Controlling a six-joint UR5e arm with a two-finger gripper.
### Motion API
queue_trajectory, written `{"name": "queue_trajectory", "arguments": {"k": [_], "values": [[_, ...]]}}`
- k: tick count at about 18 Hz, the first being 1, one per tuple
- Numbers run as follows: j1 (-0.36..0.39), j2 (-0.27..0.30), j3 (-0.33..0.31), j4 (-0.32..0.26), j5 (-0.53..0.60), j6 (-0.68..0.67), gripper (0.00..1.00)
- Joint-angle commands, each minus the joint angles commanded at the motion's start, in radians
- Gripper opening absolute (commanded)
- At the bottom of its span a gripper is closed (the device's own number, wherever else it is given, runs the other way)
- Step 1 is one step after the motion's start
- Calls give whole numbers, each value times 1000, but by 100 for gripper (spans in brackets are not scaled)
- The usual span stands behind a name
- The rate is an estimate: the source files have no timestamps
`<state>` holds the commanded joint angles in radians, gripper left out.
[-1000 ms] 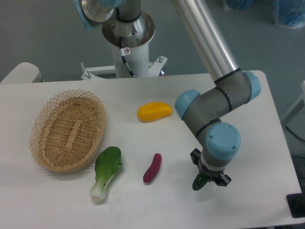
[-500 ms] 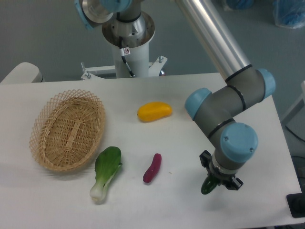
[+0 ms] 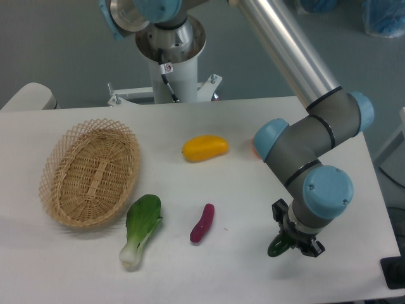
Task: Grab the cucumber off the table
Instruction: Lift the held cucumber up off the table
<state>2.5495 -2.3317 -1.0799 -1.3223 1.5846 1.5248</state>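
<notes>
The white table carries a wicker basket at the left. The arm's blue-capped wrist hangs over the near right part. Beneath it the gripper has its jaws closed on the cucumber, whose dark green end pokes out to the left. A bok choy, a yellow fruit and a small purple eggplant lie mid-table.

Glossy dark green cucumber, mostly hidden under the arm; white table beneath
</notes>
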Motion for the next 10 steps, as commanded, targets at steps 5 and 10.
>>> {"name": "queue_trajectory", "arguments": {"k": [5,10], "values": [[-2,0,-2,3,2,61,15],[-5,-2,-2,5,2,81,15]]}}
